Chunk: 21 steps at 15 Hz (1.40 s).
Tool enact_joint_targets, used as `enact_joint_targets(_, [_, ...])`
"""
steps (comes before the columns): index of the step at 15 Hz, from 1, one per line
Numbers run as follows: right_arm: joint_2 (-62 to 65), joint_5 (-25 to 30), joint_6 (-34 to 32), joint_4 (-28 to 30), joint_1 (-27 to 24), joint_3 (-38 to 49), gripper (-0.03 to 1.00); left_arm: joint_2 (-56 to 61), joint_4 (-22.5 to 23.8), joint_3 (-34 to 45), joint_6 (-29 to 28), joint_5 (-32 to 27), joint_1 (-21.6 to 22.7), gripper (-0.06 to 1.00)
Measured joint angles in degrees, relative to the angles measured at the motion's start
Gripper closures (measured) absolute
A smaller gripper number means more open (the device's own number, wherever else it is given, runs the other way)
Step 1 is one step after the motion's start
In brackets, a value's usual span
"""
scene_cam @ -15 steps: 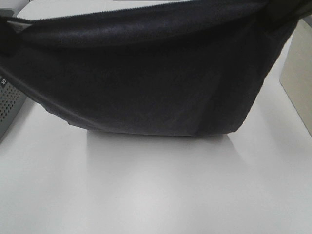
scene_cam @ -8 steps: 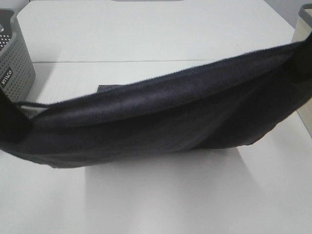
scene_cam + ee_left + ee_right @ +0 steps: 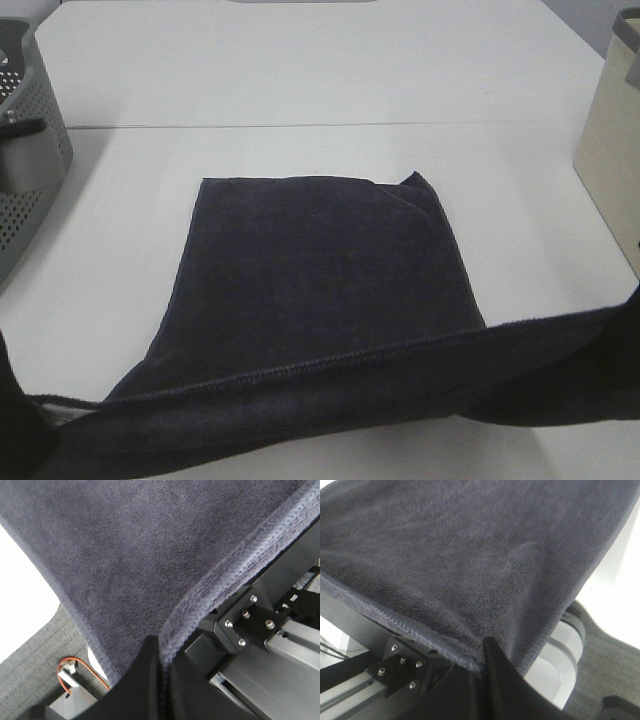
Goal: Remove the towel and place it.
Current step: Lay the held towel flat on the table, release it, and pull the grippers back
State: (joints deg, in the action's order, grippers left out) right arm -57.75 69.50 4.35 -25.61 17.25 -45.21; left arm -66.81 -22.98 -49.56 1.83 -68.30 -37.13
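Note:
The towel, dark charcoal terry cloth, lies spread on the white table with its far edge flat. Its near hemmed edge is lifted and stretched across the front of the exterior high view. In the left wrist view my left gripper is shut on the towel at its hem. My right gripper is shut on the other corner of the towel. In the exterior high view both grippers sit at the picture's lower corners, mostly hidden by cloth.
A grey perforated basket stands at the left edge of the table. A beige container stands at the right edge. Below the table edge, aluminium frame parts and grey floor show in the wrist views.
The held edge of the towel has come down and toward the table's front. The cloth that filled the exterior view now lies flat on the table behind the hem.

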Motion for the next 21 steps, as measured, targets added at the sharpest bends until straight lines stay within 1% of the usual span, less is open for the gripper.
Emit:
enact_joint_targets(3, [0.06, 0.00, 0.06, -0.57, 0.00, 6.02, 0.96, -1.60, -1.83, 2.12, -0.06, 0.23, 0.00, 0.94])
enact_joint_targets(6, [-1.60, 0.00, 0.23, -0.11, 0.00, 10.08, 0.96, -7.22, -3.44, 2.64, 1.78, 0.23, 0.00, 0.94])
enact_joint_targets(9, [-6.59, -0.11, 0.97, 1.66, 0.00, 10.60, 0.96, -13.81, -4.58, 2.64, 3.90, 0.40, 0.00, 0.94])
enact_joint_targets(13, [-13.87, -0.29, 3.95, 2.86, 0.00, 10.60, 0.96, -21.66, -5.90, 2.64, 5.84, 2.12, 0.00, 0.94])
enact_joint_targets(17, [-21.43, -3.21, 6.65, 3.72, 0.00, 10.60, 0.96, -26.18, -6.99, 2.64, 6.07, 3.27, 0.00, 0.94])
enact_joint_targets(18, [-25.44, -4.81, 8.02, 3.78, 0.00, 10.60, 0.96, -27.73, -7.22, 2.64, 6.07, 3.27, 0.00, 0.94])
enact_joint_targets(21, [-29.05, -6.59, 9.97, 2.52, -0.06, 10.60, 0.96, -28.13, -7.28, 2.75, 6.07, 3.38, 0.00, 0.94])
